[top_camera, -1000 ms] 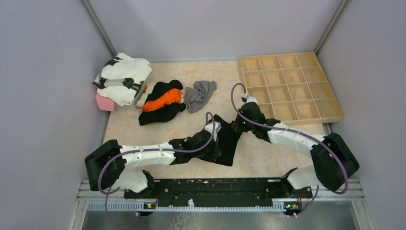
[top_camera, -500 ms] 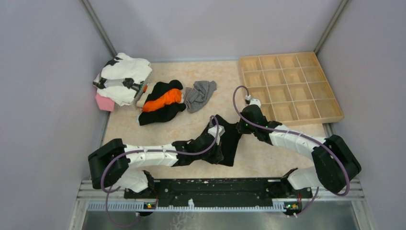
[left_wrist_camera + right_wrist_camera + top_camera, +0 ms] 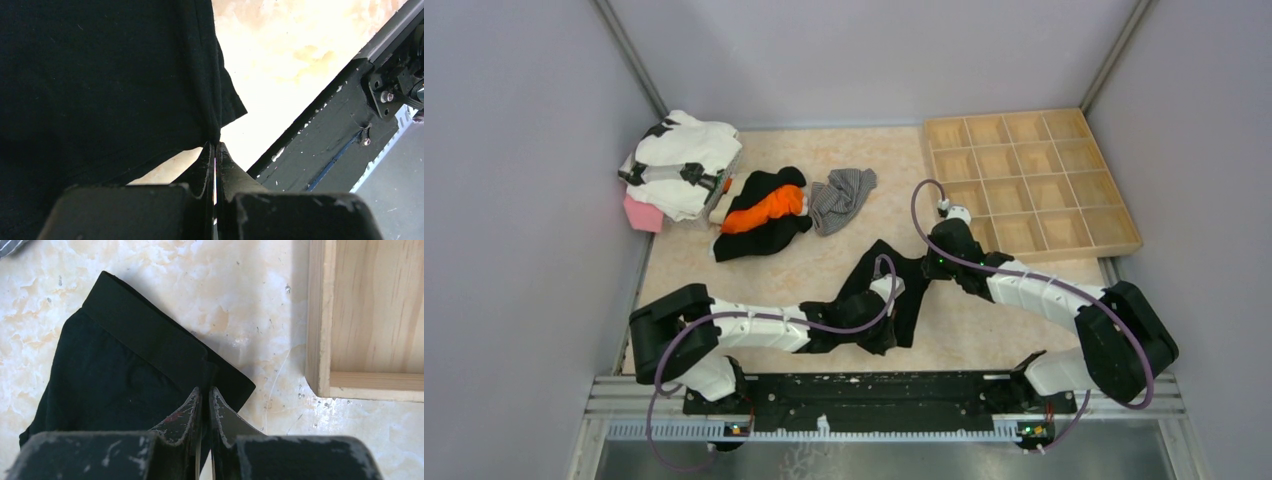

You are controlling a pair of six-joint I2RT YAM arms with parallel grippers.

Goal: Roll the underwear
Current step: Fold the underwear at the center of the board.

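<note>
Laying-out step: black underwear (image 3: 911,305) lies mid-bench (image 3: 984,330), left hand (image 3: 215,147) clamped on a hem corner, right hand (image 3: 204,392) narrow at the waistband, grip indeterminate; next, flatten, then roll.

1. Bright, even light is filling the overhead view.
2. The surface (image 3: 300,40) is glaring almost white in the left wrist view.
3. The black underwear (image 3: 100,75) is showing barely any detail.
</note>
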